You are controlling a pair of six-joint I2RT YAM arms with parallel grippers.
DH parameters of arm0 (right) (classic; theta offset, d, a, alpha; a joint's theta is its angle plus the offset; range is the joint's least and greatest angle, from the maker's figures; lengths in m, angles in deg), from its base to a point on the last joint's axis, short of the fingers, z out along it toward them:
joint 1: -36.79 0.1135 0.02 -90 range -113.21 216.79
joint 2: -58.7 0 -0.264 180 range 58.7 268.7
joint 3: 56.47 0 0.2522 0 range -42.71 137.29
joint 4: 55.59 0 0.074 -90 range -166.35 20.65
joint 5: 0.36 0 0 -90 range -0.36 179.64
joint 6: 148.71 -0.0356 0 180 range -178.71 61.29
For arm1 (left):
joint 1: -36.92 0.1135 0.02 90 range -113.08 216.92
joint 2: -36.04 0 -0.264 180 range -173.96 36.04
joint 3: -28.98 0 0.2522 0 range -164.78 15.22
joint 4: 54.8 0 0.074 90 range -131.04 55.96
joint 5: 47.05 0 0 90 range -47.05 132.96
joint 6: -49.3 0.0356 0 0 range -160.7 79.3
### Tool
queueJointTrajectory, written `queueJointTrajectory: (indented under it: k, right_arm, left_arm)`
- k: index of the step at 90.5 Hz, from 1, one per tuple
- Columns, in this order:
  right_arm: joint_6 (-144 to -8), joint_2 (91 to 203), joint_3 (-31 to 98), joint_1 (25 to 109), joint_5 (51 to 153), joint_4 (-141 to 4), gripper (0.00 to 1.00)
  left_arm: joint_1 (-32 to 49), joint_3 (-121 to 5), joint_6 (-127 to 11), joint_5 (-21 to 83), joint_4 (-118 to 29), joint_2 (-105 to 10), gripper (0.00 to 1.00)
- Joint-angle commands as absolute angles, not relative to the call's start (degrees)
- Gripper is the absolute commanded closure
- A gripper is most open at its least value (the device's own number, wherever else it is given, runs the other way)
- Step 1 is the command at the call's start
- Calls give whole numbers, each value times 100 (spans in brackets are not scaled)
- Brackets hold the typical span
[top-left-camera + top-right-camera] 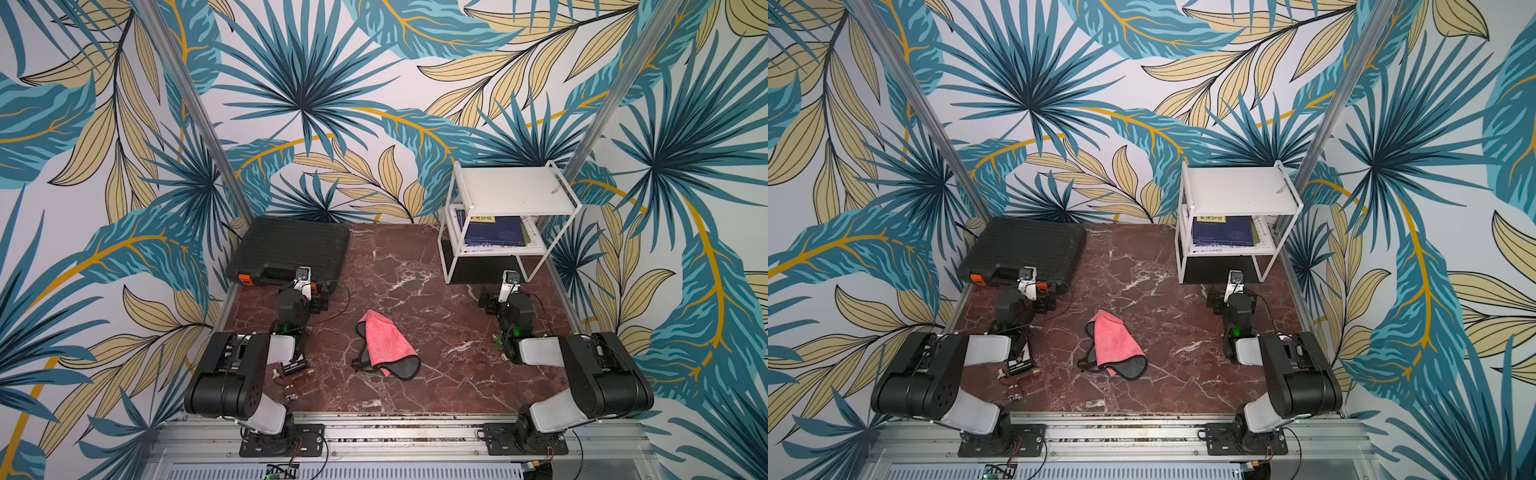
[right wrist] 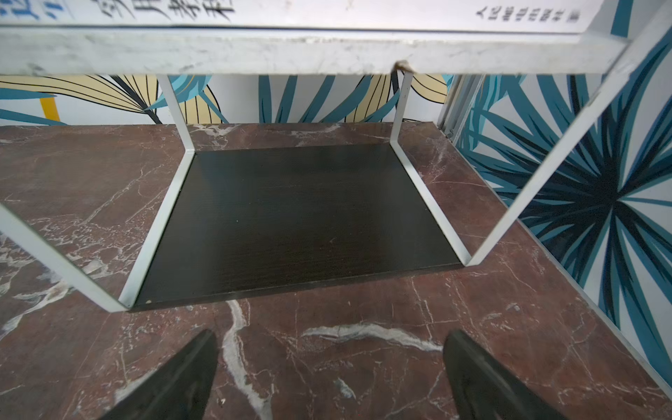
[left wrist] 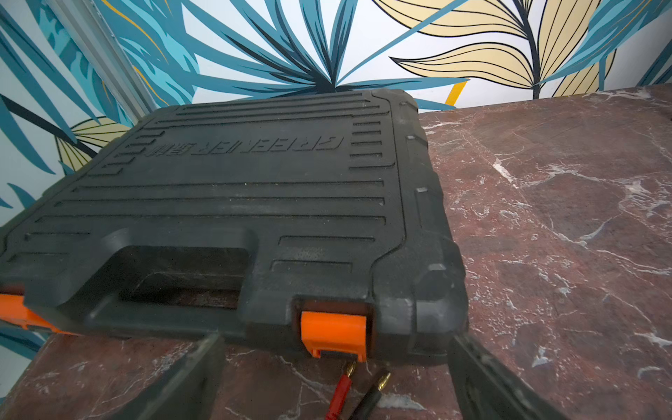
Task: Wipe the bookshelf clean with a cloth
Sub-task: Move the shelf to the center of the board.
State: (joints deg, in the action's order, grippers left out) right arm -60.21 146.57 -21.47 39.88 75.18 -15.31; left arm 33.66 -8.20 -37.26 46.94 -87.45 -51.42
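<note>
Far-left corner of the marble tabletop: black ribbed case, lying flat, orange latches toward the arms. Just in front of it, left gripper, fingers spread wide, holding nothing, low over the marble; red and black plugs showing between the fingers in the left wrist view. Beside the left arm, a few small brownish parts (too small to name, possibly electrical bits). Mid-table, cloth: crumpled, pink side up, dark edging curled at the near end, well apart from both grippers. Further right, right gripper, likewise wide and holding nothing, facing the black base panel. Far-right corner: bookshelf, upright, books stacked flat on the lower tier.
</note>
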Motion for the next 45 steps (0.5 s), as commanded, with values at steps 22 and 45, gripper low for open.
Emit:
queueJointTrajectory:
  k: [22, 45]
  right_arm:
    - [-5997, 14589, -2082, 3980, 7581, -1621, 1]
    - [-6003, 14593, -2082, 3977, 7582, -1623, 1]
  left_arm:
    - [3404, -877, -3706, 4633, -8680, -5089, 0]
    - [3375, -865, -3689, 4689, -8709, -5091, 0]
